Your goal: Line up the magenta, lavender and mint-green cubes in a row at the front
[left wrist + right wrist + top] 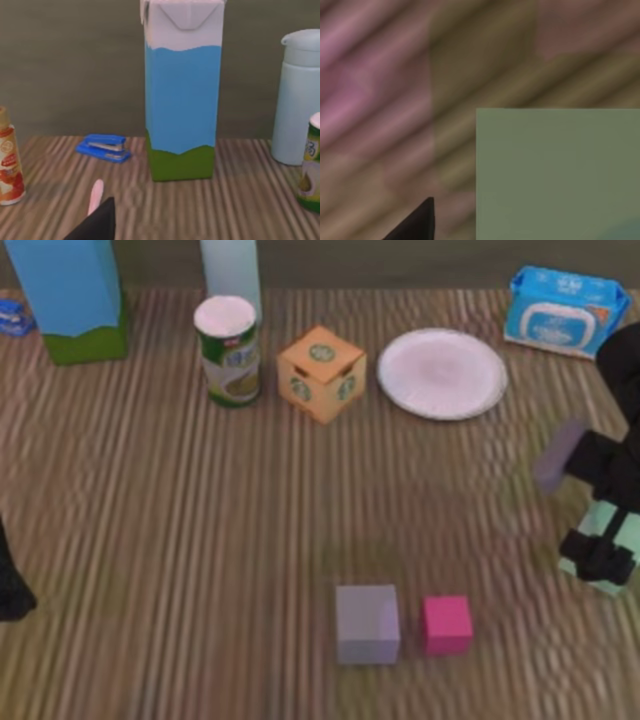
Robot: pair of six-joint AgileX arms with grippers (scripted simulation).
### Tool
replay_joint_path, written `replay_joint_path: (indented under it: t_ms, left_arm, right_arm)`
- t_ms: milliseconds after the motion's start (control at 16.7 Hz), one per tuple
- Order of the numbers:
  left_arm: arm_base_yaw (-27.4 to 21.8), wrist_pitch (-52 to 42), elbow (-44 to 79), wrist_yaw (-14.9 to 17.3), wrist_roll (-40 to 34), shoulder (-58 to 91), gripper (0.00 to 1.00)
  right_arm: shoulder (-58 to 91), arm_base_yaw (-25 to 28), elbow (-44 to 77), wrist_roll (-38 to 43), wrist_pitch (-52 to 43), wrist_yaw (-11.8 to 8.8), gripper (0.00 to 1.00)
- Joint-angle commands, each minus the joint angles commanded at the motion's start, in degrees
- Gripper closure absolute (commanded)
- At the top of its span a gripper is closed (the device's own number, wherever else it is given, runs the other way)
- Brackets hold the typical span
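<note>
Resting squarely: mint-green cube

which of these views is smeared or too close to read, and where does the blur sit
Top view: the right gripper, over the mint-green cube at the table's right edge, is motion-smeared, while the lavender cube and magenta cube read crisp. Right wrist view: too close, the mint-green cube fills the lower right of the frame and the table streaks. Left wrist view: soft, but the milk carton is readable.
</note>
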Motion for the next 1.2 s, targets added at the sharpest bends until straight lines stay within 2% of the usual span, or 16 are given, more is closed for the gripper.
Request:
replay_joint_path:
  t_ms: [180, 420, 1200]
  left_arm:
    - [0.00, 0.00, 0.00, 0.00, 0.00, 0.00, 0.00]
    - [0.00, 0.00, 0.00, 0.00, 0.00, 0.00, 0.00]
    - [0.00, 0.00, 0.00, 0.00, 0.00, 0.00, 0.00]
  right_arm:
    - [2.15, 0.08, -2.47, 0.07, 4.18, 0.01, 0.00]
    - [2.25, 0.08, -2.59, 0.07, 4.37, 0.02, 0.00]
    - [2.25, 0.08, -2.59, 0.07, 4.37, 0.02, 0.98]
